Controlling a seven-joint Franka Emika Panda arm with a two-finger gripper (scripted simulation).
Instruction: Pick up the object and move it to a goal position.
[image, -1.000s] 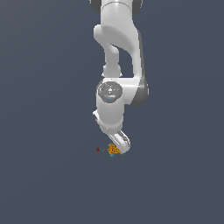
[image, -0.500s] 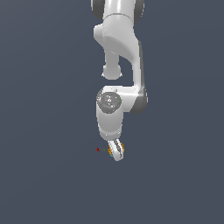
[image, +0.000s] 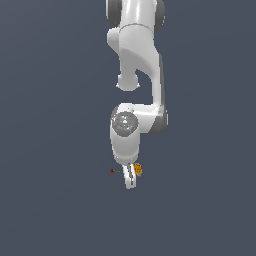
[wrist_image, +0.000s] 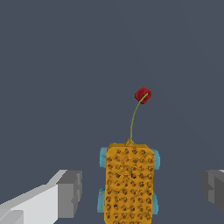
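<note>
The object (wrist_image: 129, 183) is a small orange-yellow speckled block with teal-blue bits at its corners. In the wrist view it lies between my two grey fingertips (wrist_image: 70, 192), with a gap on each side. My gripper (wrist_image: 142, 190) is open and touches nothing. In the exterior view the object (image: 138, 169) shows as a tiny orange lump just to the exterior view's right of a white finger (image: 130, 178), partly hidden by it. My gripper (image: 131, 181) hangs down at the object's level.
A small red ball (wrist_image: 143, 95) sits beyond the object, joined to it by a thin curved yellow-green line. It shows as a red dot (image: 112, 171) to the exterior view's left of the gripper. The ground is plain dark grey.
The hand has come down and turned about its axis. The object showed on the finger's left before; it now shows on its right. The red dot has not moved.
</note>
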